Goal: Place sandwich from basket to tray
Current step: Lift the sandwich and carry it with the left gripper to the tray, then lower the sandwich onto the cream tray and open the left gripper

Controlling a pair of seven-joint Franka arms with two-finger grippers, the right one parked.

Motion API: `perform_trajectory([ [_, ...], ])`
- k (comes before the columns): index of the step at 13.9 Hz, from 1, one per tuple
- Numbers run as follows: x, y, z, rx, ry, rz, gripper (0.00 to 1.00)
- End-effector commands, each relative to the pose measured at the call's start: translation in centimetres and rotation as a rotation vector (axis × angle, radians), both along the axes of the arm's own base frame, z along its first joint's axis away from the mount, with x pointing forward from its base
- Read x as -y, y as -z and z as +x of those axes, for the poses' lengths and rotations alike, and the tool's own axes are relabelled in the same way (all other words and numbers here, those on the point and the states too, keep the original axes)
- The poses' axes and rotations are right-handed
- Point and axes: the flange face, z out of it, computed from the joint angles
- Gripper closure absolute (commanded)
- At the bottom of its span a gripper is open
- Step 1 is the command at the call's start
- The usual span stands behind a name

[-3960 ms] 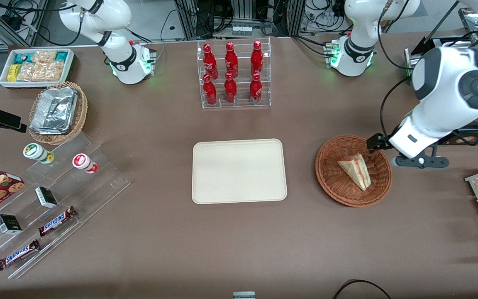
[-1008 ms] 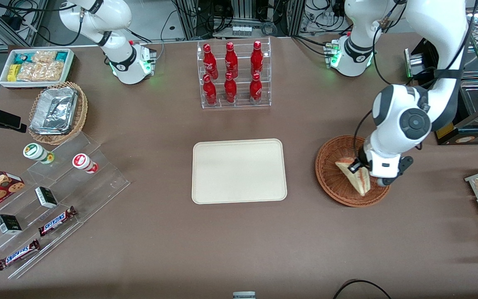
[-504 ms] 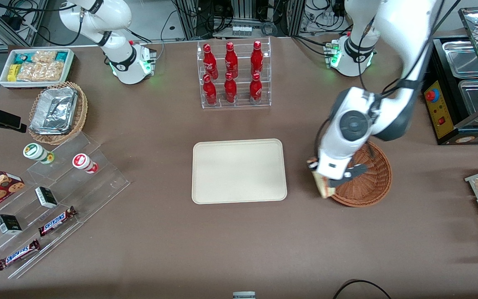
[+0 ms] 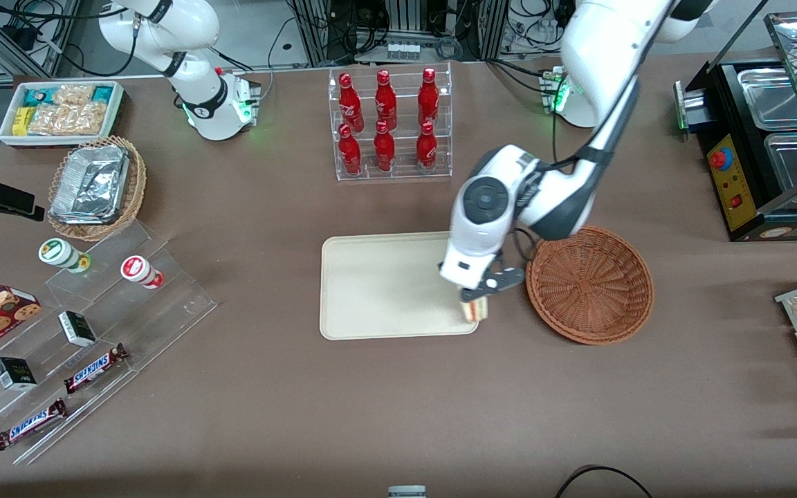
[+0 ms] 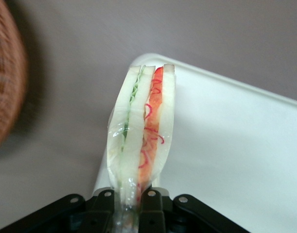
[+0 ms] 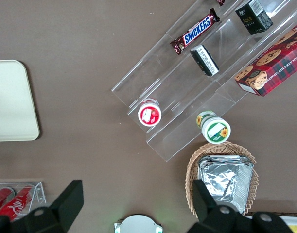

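Brown matte tabletop; tool pinches glossy wedge sandwich above smooth tray.

Clear rack of six red bottles at 12 o'clock on the table; white bin of snack packets and foil-filled tan basket at 10; stepped acrylic display with Snickers bars at 8

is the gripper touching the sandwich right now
Touching. The left wrist view shows the gripper shut on the sandwich, its fingers pinching the wedge's end above the tray corner.
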Motion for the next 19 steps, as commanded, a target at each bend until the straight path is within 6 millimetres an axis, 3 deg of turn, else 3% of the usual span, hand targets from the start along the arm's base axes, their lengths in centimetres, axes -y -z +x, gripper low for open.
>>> perform_trajectory([
  [1, 4.1, 0.7, -0.9, 0.018, -0.002, 0.015, 1.00],
  [3, 6.7, 1.6, -1.5, 0.031, -0.001, 0.016, 1.00],
  [7, 9.0, 4.2, -2.4, 0.035, -0.007, 0.038, 1.00],
  [18, 9.6, 6.2, -2.0, 0.033, -0.066, 0.014, 1.00],
  [19, 9.6, 6.2, -2.0, 0.033, -0.068, 0.014, 0.77],
])
